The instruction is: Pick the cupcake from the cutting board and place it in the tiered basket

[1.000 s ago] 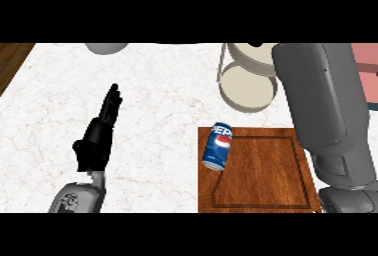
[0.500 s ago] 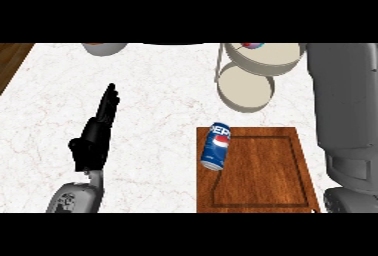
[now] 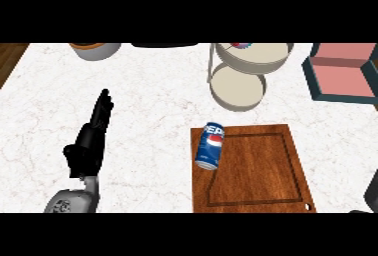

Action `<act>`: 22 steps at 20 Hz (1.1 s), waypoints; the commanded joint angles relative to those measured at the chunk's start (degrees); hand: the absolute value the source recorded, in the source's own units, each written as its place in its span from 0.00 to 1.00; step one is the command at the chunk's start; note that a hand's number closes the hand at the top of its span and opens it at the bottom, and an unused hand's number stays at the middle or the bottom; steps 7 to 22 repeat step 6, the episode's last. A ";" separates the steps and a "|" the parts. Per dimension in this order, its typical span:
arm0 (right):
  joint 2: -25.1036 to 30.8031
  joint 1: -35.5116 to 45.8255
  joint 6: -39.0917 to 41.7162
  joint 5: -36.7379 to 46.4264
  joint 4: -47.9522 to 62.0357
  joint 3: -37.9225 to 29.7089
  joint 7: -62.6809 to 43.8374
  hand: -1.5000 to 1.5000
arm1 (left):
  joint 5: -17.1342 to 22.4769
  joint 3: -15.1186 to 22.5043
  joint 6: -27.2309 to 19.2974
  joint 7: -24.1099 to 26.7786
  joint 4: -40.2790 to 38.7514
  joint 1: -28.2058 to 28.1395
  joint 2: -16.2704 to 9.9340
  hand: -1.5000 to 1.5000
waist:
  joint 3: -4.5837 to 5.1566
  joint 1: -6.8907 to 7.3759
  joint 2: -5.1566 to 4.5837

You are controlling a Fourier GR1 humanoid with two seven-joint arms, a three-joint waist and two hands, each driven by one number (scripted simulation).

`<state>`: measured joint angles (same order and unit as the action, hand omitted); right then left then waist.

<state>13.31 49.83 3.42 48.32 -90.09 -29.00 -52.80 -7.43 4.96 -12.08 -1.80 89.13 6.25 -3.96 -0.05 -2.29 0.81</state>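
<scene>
The wooden cutting board (image 3: 258, 170) lies at the lower right, and a blue Pepsi can (image 3: 210, 145) lies on its side across the board's left edge. No cupcake shows on the board. The tiered basket (image 3: 238, 89) stands behind it, with two beige round tiers. In the upper tier (image 3: 258, 59), at its far rim, sits a small red, white and blue thing that looks like the cupcake (image 3: 241, 45), only partly visible. My left hand (image 3: 90, 138) rests open on the counter at the left, fingers straight. A black sliver of my right hand (image 3: 371, 191) shows at the right edge.
A pink box with a teal rim (image 3: 343, 74) stands at the far right. At the far left is a grey pot with an orange inside (image 3: 96, 49), and a dark object (image 3: 166, 45) sits at the far middle. The white marble counter (image 3: 148, 100) spreads between them.
My right forearm has pulled back from over the basket and gone out at the lower right, uncovering the basket and the pink box. The left hand and the can have stayed put.
</scene>
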 commanded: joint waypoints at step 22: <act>1.61 -24.81 14.10 -21.82 -27.54 -15.35 3.28 0.00 | -1.17 1.00 -0.79 3.09 0.71 -4.45 0.68 0.50 | -0.03 -0.52 -0.05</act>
